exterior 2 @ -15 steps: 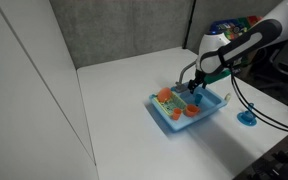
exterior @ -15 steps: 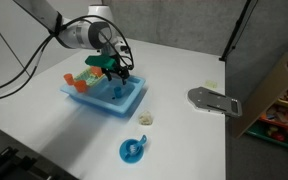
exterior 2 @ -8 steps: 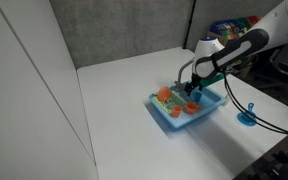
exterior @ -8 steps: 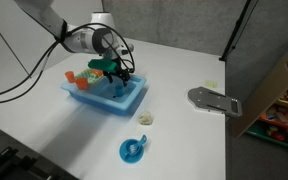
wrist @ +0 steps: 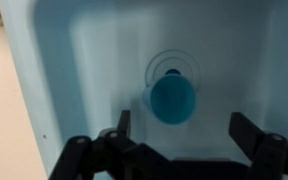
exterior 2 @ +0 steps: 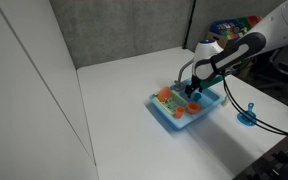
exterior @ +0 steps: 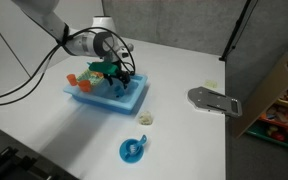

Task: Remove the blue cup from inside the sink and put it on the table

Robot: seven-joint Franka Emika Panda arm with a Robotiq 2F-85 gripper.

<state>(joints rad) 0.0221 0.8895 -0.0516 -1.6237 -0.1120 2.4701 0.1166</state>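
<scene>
The blue cup [wrist: 172,99] stands upright on the floor of the light-blue sink [wrist: 74,70], seen from above in the wrist view. My gripper [wrist: 182,128] is open, its two dark fingers spread wide just below the cup, not touching it. In both exterior views the gripper [exterior: 114,77] [exterior 2: 191,91] hangs low over the sink basin [exterior: 127,103] [exterior 2: 176,119]. The cup is visible just below the gripper in those views. The sink sits on the white table [exterior: 184,70] [exterior 2: 114,120].
A yellow-green dish rack part [exterior: 84,80] with toy items fills one end of the sink. A flat round blue item with a knob [exterior: 133,150] lies on the table near the front edge. A small pale object [exterior: 145,118] and a grey tool [exterior: 212,100] lie nearby. Grey wall panels stand behind.
The gripper has moved slightly lower and further into the sink basin. Nothing was grasped.
</scene>
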